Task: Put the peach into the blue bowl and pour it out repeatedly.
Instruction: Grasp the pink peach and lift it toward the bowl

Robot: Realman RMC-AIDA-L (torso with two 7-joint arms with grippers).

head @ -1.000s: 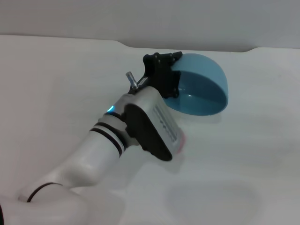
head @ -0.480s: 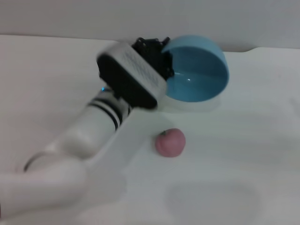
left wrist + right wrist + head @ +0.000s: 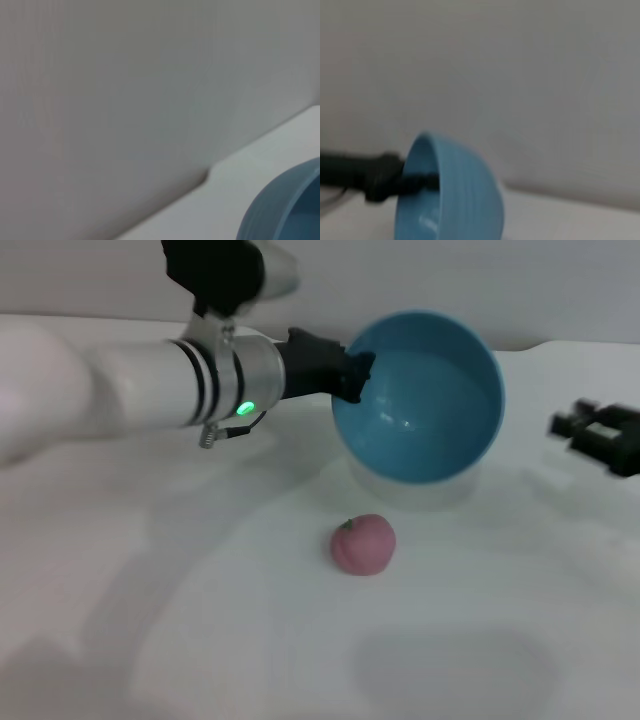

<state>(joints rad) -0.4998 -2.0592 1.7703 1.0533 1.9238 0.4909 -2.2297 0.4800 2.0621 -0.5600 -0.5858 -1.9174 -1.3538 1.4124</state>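
Note:
The pink peach (image 3: 363,544) lies on the white table in front of the bowl, nothing touching it. My left gripper (image 3: 355,375) is shut on the rim of the blue bowl (image 3: 422,397) and holds it tilted on its side, the opening facing forward, its lower edge close to the table. The bowl is empty. It also shows in the left wrist view (image 3: 285,205) and in the right wrist view (image 3: 450,192), where the left gripper (image 3: 410,180) clamps its rim. My right gripper (image 3: 600,435) enters at the right edge, apart from the bowl.
The white table (image 3: 470,640) extends around the peach. A grey wall (image 3: 420,285) runs behind the table's far edge.
My left arm swung up and left, uncovering the peach, and turned the bowl more upright-facing. The peach now lies still on the table. My right gripper has come into view at the right.

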